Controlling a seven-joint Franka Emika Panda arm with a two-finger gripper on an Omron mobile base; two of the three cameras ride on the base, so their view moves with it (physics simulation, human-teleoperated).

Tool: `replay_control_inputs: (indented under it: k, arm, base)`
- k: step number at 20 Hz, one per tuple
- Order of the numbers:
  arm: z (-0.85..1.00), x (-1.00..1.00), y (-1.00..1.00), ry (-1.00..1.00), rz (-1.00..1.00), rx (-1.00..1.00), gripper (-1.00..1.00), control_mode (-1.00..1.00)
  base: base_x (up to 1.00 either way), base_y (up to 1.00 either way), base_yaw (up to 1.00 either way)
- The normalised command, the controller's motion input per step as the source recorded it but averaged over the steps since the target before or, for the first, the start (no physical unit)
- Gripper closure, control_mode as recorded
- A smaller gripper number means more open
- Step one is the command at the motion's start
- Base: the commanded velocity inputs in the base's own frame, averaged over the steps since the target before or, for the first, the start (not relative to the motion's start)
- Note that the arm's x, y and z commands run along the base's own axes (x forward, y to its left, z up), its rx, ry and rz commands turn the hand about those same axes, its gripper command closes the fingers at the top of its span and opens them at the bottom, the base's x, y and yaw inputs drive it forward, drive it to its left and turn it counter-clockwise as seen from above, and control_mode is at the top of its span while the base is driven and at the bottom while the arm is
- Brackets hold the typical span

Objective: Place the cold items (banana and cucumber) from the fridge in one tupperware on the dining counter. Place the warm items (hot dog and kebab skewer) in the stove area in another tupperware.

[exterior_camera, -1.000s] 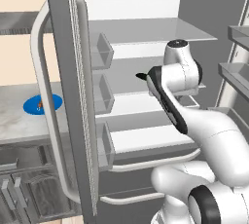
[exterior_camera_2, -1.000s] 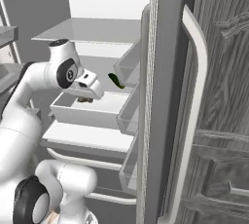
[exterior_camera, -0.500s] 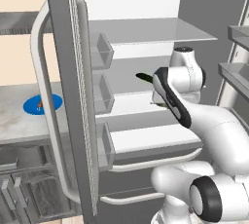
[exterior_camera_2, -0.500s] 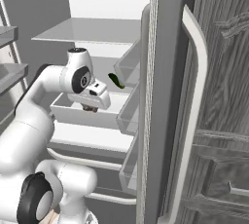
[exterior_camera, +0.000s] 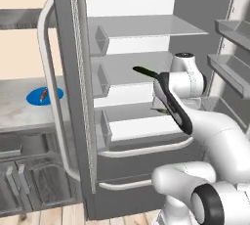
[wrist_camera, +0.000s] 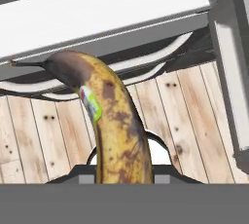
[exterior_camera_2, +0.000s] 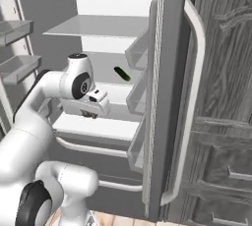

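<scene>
Banana (wrist_camera: 116, 125) pinched in the hand (exterior_camera_2: 91, 113) — sticks straight out past the fingertips. Cucumber (exterior_camera_2: 122, 74) lies on fridge shelf (exterior_camera_2: 98, 65) — well apart from hand.

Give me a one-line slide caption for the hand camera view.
Spotted banana held in the gripper above the wooden floor, just outside the fridge.

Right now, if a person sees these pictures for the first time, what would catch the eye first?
First, the spotted yellow banana with a dark tip, held in the gripper and pointing over the wooden floor in the hand view. Next, the dark green cucumber lying on a grey fridge shelf, and the blue round plate on the counter left of the fridge.
</scene>
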Motion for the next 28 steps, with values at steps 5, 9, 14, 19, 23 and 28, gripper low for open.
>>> replay_control_inputs:
  k: [5, 9, 14, 19, 23, 28]
  arm:
    - [0.0, 0.0, 0.0, 0.0, 0.0, 0.0, 1.0, 1.0]
    - [0.0, 0.0, 0.0, 0.0, 0.0, 0.0, 1.0, 1.0]
    - [0.0, 0.0, 0.0, 0.0, 0.0, 0.0, 1.0, 1.0]
    - [0.0, 0.0, 0.0, 0.0, 0.0, 0.0, 1.0, 1.0]
    - [0.0, 0.0, 0.0, 0.0, 0.0, 0.0, 1.0, 1.0]
    - [0.0, 0.0, 0.0, 0.0, 0.0, 0.0, 1.0, 1.0]
  base:
    - [-0.84, 0.15, 0.01]
    - [-0.96, 0.0, 0.07]
    - [-0.52, 0.0, 0.24]
    - [-0.34, 0.01, 0.5]
    - [-0.93, 0.32, 0.64]
    - [-0.7, 0.36, 0.7]
